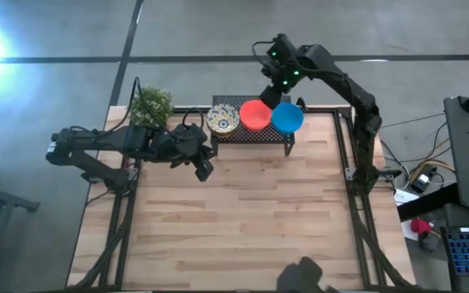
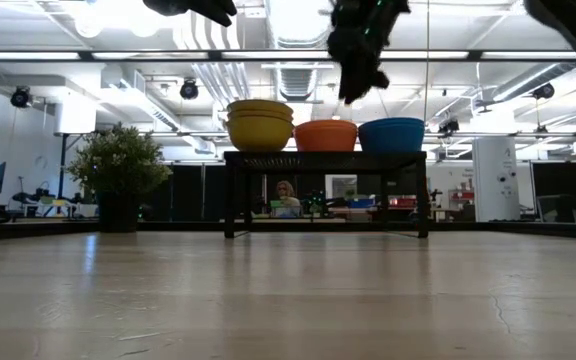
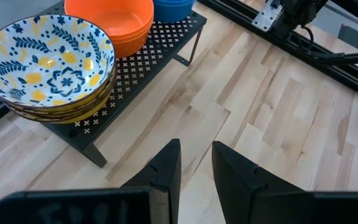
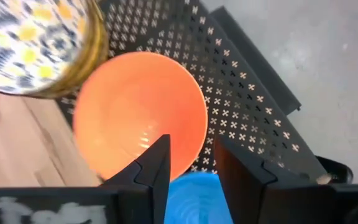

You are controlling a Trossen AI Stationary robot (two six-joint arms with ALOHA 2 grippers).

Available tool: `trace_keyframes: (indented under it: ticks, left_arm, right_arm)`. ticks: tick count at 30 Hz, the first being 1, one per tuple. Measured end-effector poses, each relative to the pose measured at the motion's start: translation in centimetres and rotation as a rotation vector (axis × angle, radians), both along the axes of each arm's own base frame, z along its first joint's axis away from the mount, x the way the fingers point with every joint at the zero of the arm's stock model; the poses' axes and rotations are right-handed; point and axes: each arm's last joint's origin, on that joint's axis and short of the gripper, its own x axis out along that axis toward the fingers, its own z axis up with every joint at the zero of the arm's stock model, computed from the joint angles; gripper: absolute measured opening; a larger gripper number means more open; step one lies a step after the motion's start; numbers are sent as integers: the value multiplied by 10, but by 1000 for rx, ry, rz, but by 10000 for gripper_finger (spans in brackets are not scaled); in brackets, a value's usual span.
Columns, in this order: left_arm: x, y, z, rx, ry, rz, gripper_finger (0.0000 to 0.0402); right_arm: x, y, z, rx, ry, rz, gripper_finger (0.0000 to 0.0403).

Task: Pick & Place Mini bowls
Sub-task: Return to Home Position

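Right arm: reaches in from the table's right side, elbow bent, with the right gripper (image 1: 272,95) hanging above the black mesh rack (image 1: 251,135), roughly over where the orange stack (image 1: 256,115) meets the blue stack (image 1: 287,118).
Right jaws: slightly apart, nothing between them.
Left arm: folded high across the table's left rear, with the left gripper (image 1: 205,170) just in front of the rack's left end.
Left jaws: a narrow gap, empty.
Bowls: all on the rack's top in a row (patterned stack (image 1: 223,120) at the left end, then orange, then blue).
Hard to make out: the blue stack is cut off in the left wrist view and half behind the fingers in the right wrist view, so its layers can't be counted.
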Motion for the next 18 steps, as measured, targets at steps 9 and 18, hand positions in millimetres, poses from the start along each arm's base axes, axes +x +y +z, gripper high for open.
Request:
trace_keyframes:
  ticks: [9,18]
  left_arm:
    - [0,0,3,16,-9,-24,83]
    - [-4,1,46,227,-119,-174,42]
  right_arm:
    - [-43,63,76,-128,-199,46,34]
    - [-96,148,133,-250,-404,244,8]
